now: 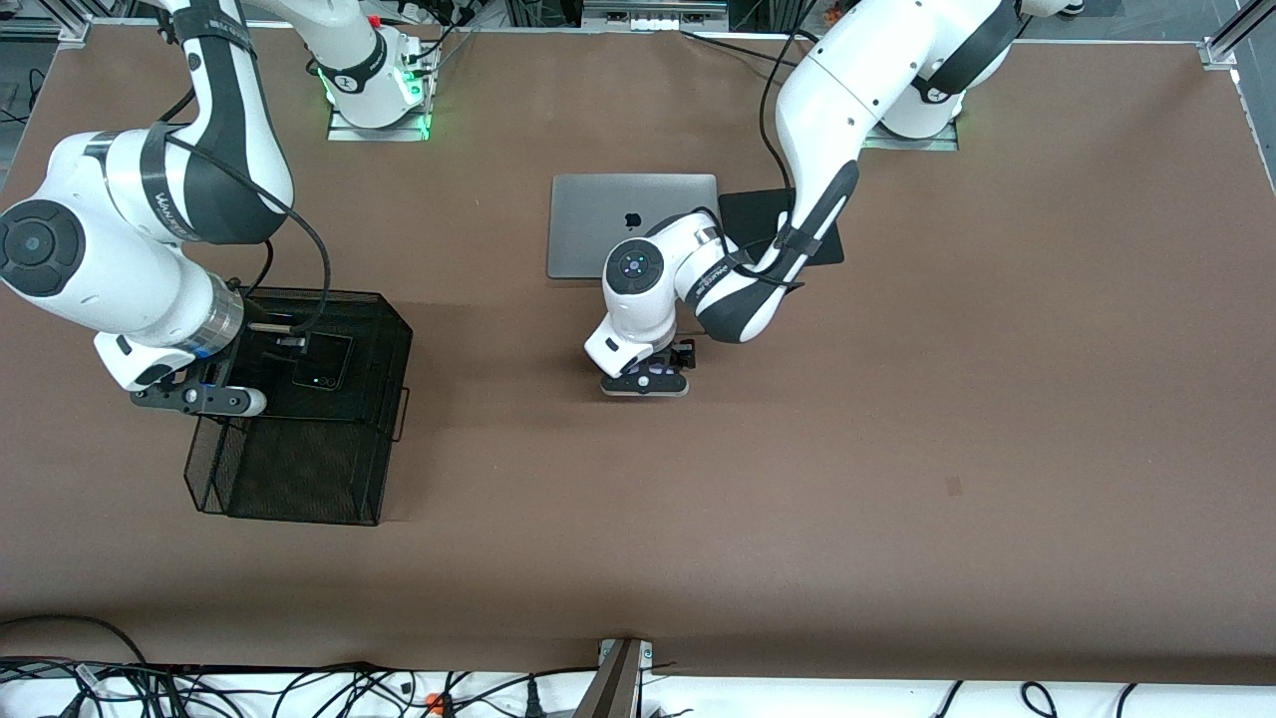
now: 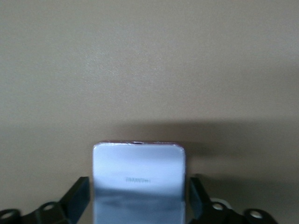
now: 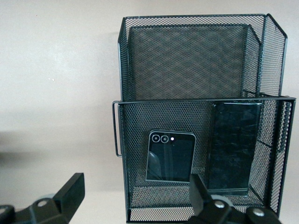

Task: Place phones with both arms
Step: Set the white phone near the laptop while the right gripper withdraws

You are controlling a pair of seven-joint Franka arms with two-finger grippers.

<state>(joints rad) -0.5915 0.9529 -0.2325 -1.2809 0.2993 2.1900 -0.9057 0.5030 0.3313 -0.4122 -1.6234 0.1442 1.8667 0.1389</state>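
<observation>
Phones: two black in mesh basket (image 3: 201,112), one pale (image 2: 138,184) between open left claw (image 2: 138,198) – right claw (image 3: 135,205) open.

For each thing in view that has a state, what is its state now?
Laptop: lid closed.
Lavender-white phone: flat on table, between left gripper fingers.
Small black phone: in mesh tray.
Long black phone: in tray, beside it.
Right gripper: open, over tray.

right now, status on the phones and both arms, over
Left gripper low at pale phone, table middle. Right gripper open over mesh basket; two black phones inside. Nothing in the way.
</observation>
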